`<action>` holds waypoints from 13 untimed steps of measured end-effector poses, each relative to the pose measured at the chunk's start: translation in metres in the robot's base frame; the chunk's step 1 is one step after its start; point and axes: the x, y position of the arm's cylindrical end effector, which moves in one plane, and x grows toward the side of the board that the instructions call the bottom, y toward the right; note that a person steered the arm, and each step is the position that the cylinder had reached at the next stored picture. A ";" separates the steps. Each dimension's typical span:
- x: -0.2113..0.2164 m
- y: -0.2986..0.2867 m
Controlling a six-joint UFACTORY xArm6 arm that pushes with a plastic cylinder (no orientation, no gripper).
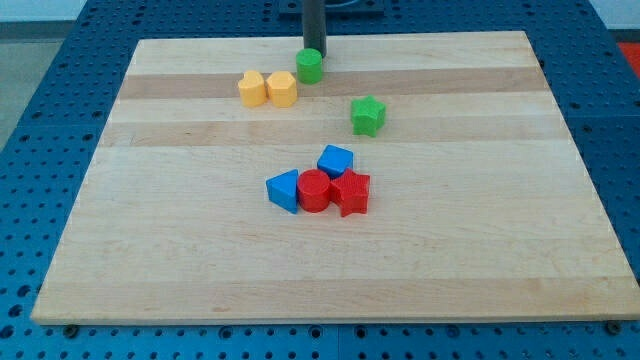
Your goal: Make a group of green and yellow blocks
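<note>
Camera view: my tip touching green cylinder (top side).

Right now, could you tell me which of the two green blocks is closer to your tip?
The green cylinder, right at my tip near the view's top; the green star sits apart, lower right.

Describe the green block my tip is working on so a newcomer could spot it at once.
Start at the wooden board and look along its edge at the view's top, where my tip comes down. The green cylinder sits right below the tip, apparently touching it, just to the right of two yellow blocks. Unlike the green star lower right, it is round and hugs the rod.
</note>
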 end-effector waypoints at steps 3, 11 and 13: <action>0.034 -0.008; 0.139 0.096; 0.109 0.077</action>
